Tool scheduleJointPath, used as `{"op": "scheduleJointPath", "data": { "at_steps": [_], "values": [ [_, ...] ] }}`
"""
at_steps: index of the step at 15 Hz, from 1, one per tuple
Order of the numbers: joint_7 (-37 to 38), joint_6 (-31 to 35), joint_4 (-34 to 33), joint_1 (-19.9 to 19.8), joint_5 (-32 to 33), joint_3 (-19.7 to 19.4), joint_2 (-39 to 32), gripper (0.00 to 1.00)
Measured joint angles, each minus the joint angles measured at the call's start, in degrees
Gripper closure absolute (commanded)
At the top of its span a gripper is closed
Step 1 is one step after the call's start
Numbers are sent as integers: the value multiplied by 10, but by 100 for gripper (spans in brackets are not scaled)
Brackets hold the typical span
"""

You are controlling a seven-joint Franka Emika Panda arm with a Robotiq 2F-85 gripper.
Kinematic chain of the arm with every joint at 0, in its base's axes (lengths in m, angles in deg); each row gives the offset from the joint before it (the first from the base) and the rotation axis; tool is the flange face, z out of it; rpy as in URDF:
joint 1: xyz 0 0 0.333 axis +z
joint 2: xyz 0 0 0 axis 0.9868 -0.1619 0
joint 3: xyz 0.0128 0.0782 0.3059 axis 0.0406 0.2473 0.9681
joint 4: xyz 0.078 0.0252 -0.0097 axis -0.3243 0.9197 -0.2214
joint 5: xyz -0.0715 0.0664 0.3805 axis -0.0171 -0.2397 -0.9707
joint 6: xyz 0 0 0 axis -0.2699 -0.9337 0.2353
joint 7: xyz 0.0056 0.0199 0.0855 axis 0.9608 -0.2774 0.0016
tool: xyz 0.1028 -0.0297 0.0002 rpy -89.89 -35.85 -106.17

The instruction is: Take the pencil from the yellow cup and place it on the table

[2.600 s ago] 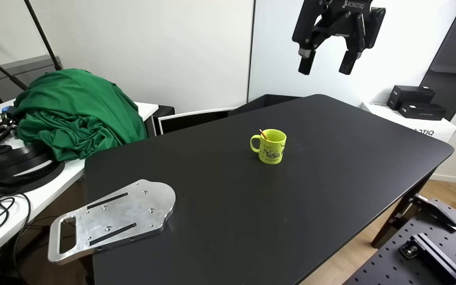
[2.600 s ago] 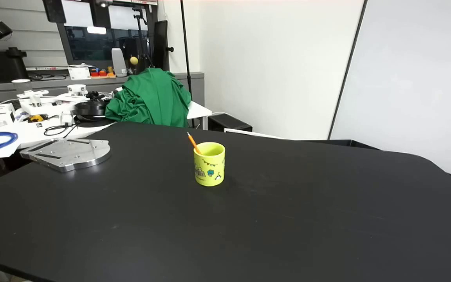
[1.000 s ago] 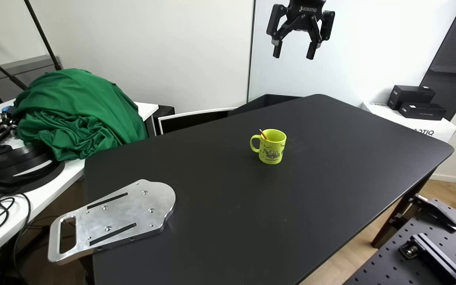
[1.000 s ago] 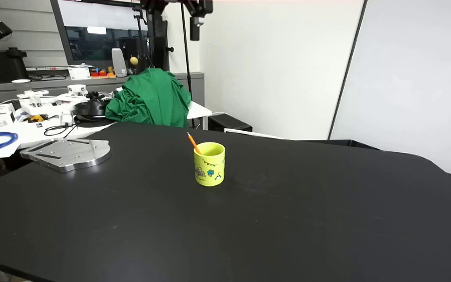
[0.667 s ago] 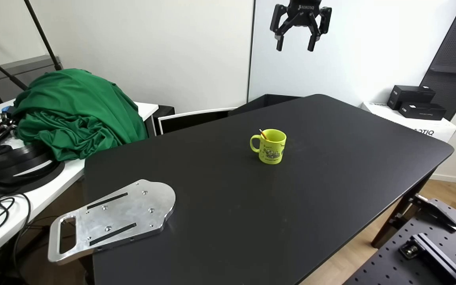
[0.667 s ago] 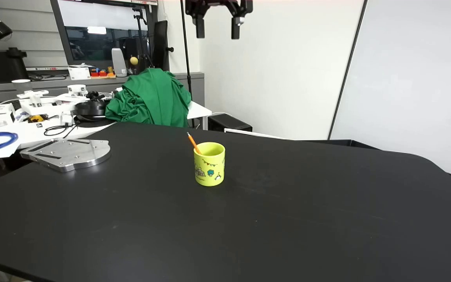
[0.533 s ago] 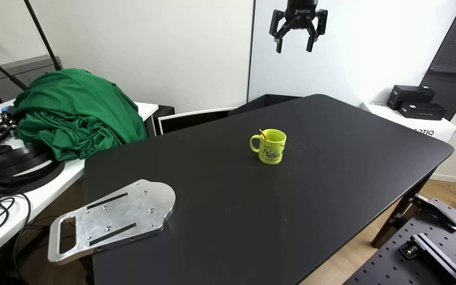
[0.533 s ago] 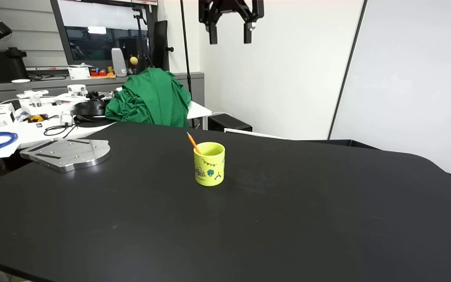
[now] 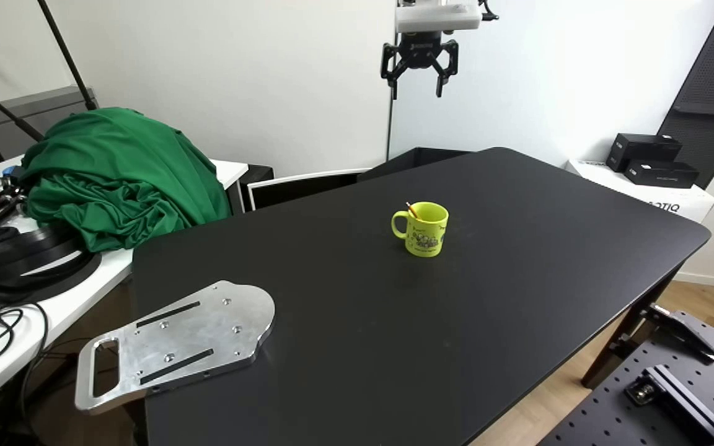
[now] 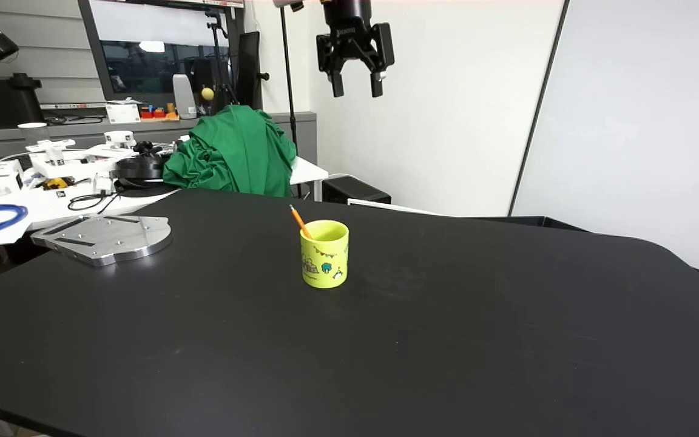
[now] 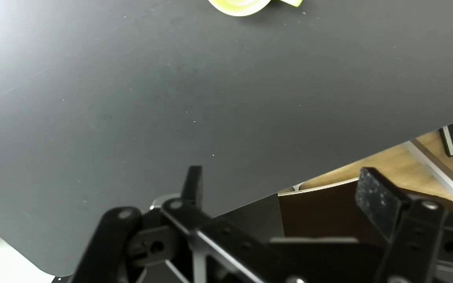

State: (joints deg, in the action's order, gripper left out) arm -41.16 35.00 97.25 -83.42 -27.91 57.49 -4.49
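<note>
The yellow cup [image 9: 425,240] stands upright on the black table [image 9: 344,347]; it also shows in an exterior view [image 10: 325,267]. An orange pencil [image 10: 301,223] leans in it, its upper end sticking out over the rim; it shows in an exterior view [image 9: 413,211] near the handle. In the wrist view only part of the cup [image 11: 239,5] shows at the top edge, and the pencil is out of view. My gripper [image 9: 417,97] is open and empty, pointing down high above the table, well above the cup. In an exterior view the gripper [image 10: 357,96] also hangs above the cup.
A silver metal plate [image 9: 189,334] lies at a table corner and overhangs the edge. A white desk [image 10: 58,209] with clutter and a green cloth [image 9: 115,179] adjoins the table. A black bin [image 9: 416,158] and a white box [image 9: 682,201] stand beyond the table edges.
My gripper has moved left and away from the camera in an exterior view. Over the last half second it has also come lower. It stays open; cup and pencil have not moved.
</note>
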Motion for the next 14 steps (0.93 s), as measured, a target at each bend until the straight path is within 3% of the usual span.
{"op": "scheduleJointPath", "data": {
  "at_steps": [8,14],
  "values": [
    [110,-4,-8,65,9,-8,-45,0],
    [128,21,60,72,17,-15,-43,0]
  ]
}}
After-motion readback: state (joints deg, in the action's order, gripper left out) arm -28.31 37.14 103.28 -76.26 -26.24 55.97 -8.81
